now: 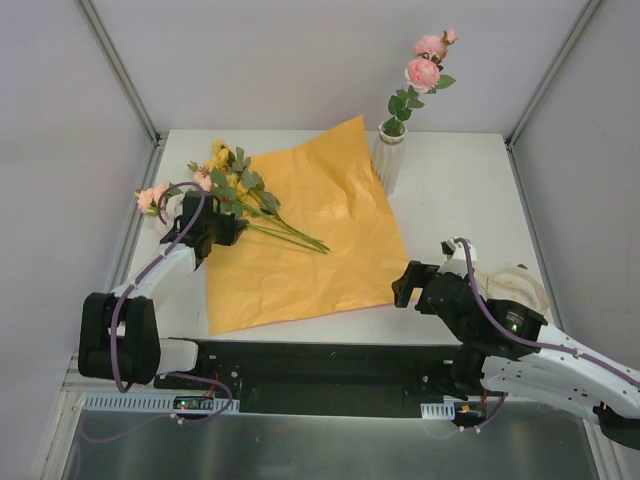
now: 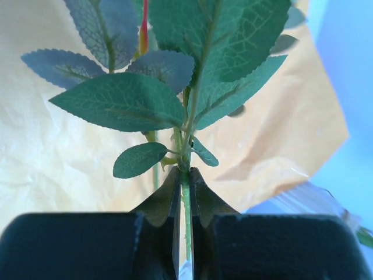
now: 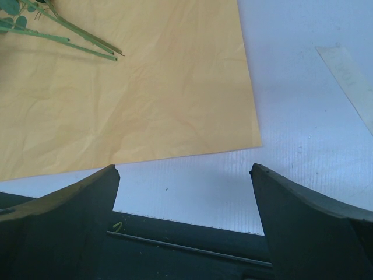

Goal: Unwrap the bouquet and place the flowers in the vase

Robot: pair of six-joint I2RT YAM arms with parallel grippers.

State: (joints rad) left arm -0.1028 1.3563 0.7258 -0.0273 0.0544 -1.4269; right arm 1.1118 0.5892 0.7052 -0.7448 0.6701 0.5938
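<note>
As seen from above, the left arm reaches forward with the left gripper (image 1: 213, 228) at the flowers (image 1: 250, 200) lying on one orange sheet (image 1: 320, 250), while one vase (image 1: 389, 160) at the far side of the counter (image 1: 470, 180) holds two pink roses (image 1: 425, 60). At the left wrist, that gripper is clenched on one green stem (image 2: 186, 204). At the right wrist, the right gripper (image 3: 183, 169) hangs released beside the sheet's corner.
</note>
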